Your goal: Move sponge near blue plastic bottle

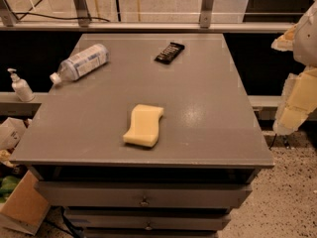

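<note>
Hanging off the bench (208, 108), well right of the sponge (143, 125): tool (297, 100), spread fully open, likely parked pre-reach. Lying flat, untouched; blue plastic bottle (80, 63) well apart, back-left of sponge.

Grey surface (208, 108) carries a dark flat packet (169, 52) near its far edge. White pump dispenser (21, 86) stands on the left ledge. Gripper (296, 105) hangs beyond the right edge.

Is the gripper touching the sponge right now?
Apart. The camera view shows the gripper hanging beyond the right edge of the table, with grey tabletop between it and the sponge.
</note>
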`<action>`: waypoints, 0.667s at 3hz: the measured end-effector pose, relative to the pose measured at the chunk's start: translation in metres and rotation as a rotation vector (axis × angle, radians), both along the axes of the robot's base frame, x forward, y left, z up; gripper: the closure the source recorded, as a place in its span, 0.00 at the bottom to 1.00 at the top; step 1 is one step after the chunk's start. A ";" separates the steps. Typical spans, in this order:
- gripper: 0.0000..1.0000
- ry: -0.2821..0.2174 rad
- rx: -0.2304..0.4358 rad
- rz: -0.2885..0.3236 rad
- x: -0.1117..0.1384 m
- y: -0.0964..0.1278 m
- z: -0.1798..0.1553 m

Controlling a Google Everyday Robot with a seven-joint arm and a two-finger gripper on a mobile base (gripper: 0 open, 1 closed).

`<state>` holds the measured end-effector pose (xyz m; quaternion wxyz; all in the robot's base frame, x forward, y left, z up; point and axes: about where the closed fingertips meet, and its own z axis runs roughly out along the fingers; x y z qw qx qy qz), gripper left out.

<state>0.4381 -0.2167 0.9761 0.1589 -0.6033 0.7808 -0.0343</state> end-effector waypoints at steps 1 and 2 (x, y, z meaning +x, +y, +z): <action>0.00 0.000 0.000 0.000 0.000 0.000 0.000; 0.00 -0.029 0.011 0.070 0.000 0.012 -0.003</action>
